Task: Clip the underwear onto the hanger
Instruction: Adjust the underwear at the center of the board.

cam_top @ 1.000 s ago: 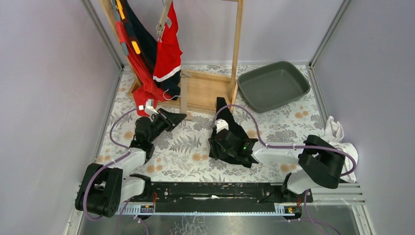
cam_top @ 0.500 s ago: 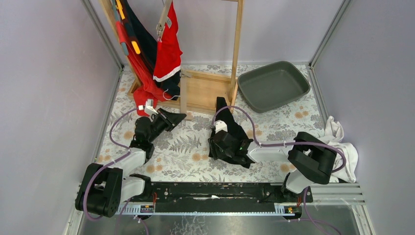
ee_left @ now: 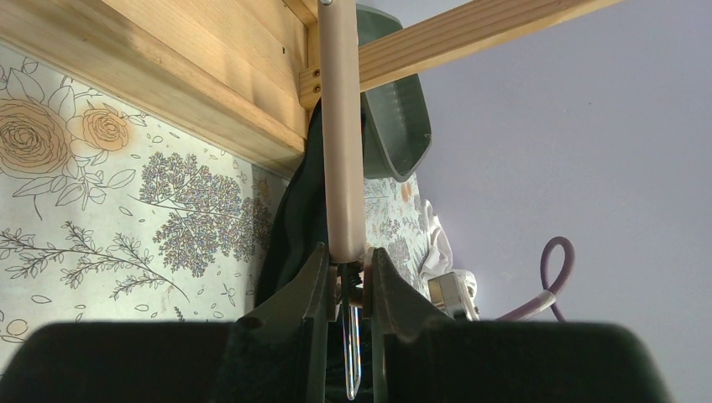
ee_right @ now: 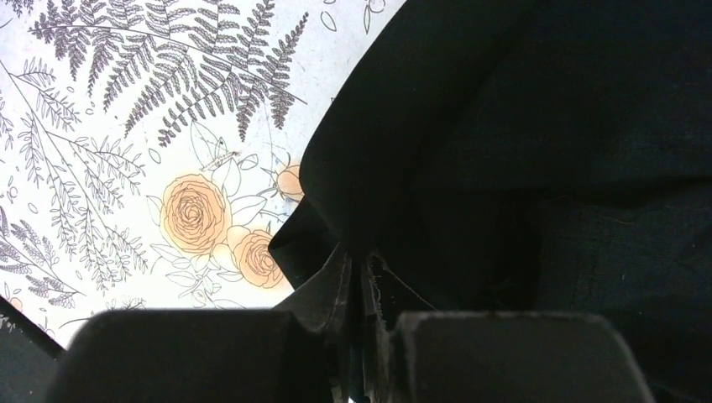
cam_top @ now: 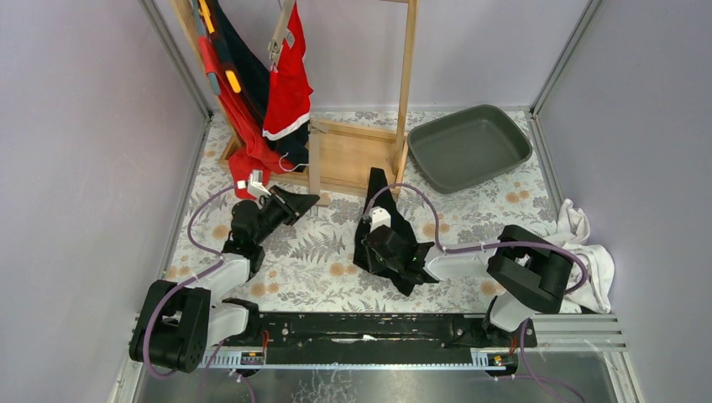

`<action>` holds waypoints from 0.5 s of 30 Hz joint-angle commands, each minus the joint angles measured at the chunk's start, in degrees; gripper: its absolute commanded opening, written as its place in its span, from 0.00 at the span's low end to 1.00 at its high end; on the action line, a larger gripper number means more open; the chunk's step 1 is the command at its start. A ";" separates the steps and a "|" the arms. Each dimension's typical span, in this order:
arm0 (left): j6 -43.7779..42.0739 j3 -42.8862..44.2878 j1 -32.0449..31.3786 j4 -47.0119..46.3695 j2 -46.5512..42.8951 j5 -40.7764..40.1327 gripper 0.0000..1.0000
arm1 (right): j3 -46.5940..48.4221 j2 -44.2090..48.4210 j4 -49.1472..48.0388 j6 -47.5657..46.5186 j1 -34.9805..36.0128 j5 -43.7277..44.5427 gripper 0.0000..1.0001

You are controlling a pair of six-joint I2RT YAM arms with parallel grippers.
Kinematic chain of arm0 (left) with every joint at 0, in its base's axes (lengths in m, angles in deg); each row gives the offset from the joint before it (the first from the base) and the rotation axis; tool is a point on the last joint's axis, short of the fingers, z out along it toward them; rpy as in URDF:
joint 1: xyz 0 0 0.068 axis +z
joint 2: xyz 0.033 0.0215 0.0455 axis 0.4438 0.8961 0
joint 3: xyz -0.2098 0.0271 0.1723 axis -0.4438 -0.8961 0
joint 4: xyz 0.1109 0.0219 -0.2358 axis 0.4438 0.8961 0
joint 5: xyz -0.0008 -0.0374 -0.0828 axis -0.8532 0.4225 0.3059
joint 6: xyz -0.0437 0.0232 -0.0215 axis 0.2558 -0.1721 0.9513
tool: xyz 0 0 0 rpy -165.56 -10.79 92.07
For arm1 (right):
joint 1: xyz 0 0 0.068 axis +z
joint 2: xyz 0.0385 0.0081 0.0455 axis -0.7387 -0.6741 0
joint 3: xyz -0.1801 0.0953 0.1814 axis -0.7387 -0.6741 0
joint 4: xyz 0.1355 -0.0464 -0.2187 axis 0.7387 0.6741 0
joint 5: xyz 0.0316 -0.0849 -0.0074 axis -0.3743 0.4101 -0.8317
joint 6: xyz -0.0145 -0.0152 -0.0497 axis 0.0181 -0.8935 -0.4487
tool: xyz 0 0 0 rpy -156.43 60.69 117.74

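Right gripper (ee_right: 356, 290): you have it pinched on the black underwear (ee_right: 520, 143) | left gripper (ee_left: 344, 273): you have it clamped on the pale hanger bar (ee_left: 342, 151) by the wooden rack (ee_left: 210, 75)

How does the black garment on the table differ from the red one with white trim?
The black garment lies crumpled on the table; the red garment hangs from a clip. The black garment is plain; the red garment has a white edge. The right end effector pinches the black garment, not the red garment. Both are soft cloth.
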 commanded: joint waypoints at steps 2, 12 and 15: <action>-0.91 -0.31 0.65 -3.88 -0.24 0.37 0.00 | -2.02 2.04 3.93 -0.04 0.17 -1.84 0.18; -0.70 -0.68 0.79 -4.43 -0.08 0.36 0.00 | 2.52 11.35 12.41 -4.84 0.16 4.33 0.72; -0.65 -0.69 0.88 -4.43 -0.36 0.36 0.00 | 6.59 11.45 16.35 -6.35 0.11 8.43 0.72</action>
